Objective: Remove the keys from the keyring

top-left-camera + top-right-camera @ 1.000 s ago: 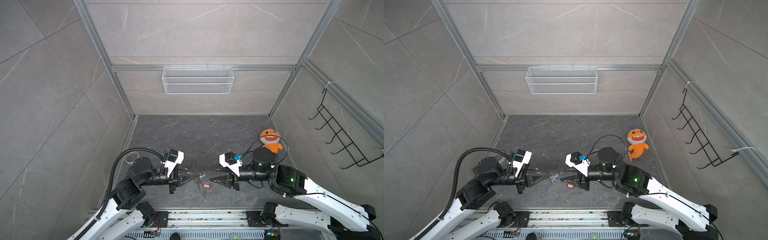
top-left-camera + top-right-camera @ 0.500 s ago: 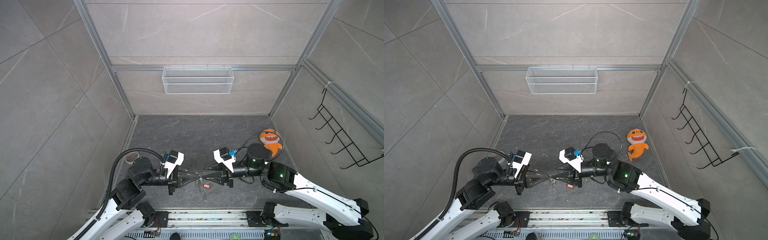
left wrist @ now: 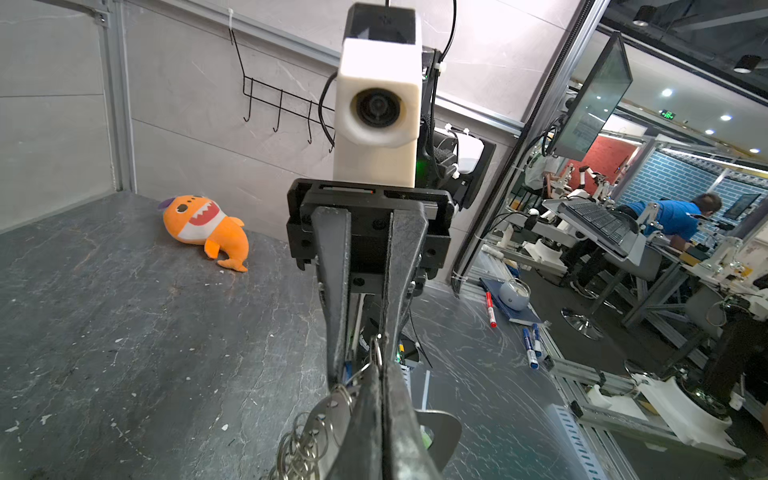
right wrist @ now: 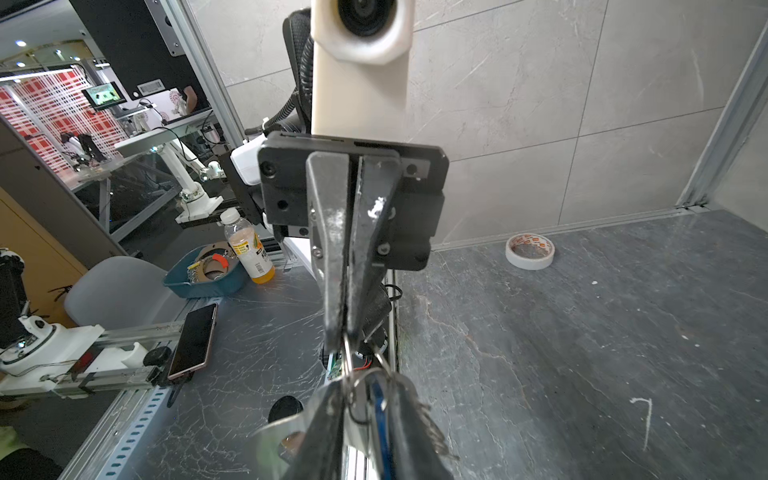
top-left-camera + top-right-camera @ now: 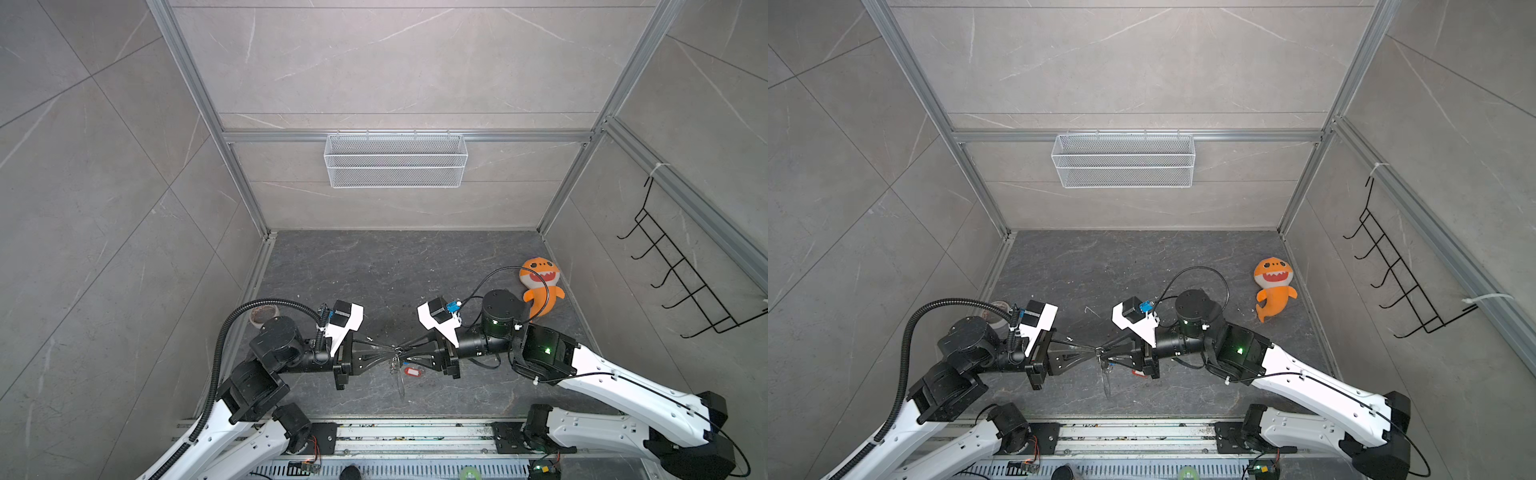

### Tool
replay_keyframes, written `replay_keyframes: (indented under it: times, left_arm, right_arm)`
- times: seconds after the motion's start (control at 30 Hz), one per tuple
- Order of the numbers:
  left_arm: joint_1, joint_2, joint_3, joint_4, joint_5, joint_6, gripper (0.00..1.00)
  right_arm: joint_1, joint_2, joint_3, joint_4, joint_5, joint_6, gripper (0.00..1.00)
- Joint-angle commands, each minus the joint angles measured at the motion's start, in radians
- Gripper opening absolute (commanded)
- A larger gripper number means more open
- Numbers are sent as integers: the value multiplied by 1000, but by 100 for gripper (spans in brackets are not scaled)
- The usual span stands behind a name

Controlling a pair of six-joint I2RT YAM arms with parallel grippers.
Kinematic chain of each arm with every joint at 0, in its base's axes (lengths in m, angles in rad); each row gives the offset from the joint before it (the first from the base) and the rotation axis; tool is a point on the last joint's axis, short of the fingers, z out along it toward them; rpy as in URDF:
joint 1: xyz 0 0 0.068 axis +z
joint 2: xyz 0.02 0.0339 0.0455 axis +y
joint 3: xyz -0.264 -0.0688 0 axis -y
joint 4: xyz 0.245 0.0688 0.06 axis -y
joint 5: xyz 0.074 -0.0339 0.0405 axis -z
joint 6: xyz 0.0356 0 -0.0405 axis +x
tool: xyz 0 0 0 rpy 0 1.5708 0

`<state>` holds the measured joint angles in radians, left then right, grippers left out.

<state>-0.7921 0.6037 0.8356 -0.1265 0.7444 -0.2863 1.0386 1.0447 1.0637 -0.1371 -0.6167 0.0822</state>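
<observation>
Dull-grey metal first: clamping the keyring [image 3: 436,432] tightly in the closed left gripper [image 5: 392,358], lifted clear of the dark stone-look surface [image 5: 374,266], near its front edge in both top views. Having brought the right gripper [image 5: 402,358] in from close by a second ago, now meeting the left one tip to tip. Narrowing its jaws at the same time around the blue-tagged key [image 4: 378,409] and the small silver rings [image 3: 301,440]; not showing clearly whether already pinching or only closing in. Judging from this: beginning to pull that key away while bracing the keyring with the other arm. Leaving the red-tagged key [image 5: 412,372] lying on the surface just below the right gripper, apart from the keyring, so probably counting as already removed. Looking at the keyring itself: flat, oval, pierced by one large hole, carrying a loose bunch of rings along one edge, dangling beside the left gripper.
</observation>
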Motion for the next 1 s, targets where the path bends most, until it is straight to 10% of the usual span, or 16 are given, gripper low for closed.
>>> replay_keyframes:
  times: [0.0, 0.33, 0.43, 0.53, 0.97]
  left_arm:
    - [-1, -10, 12, 62, -29, 4, 0]
    - [-1, -2, 18, 42, -57, -20, 0]
    - [-2, -2, 40, -36, -88, -18, 34]
    - [-1, 5, 76, -154, -114, 4, 47]
    - [-2, 175, 221, -401, -21, 108, 51]
  right_arm:
    - [5, -2, -13, 36, -28, 21, 15]
    - [5, -12, 4, -20, 27, 10, 0]
    - [5, -11, 44, -126, 75, -13, 0]
    - [5, 5, 113, -287, 119, -55, 0]
    - [3, 123, 332, -662, 65, -227, 0]
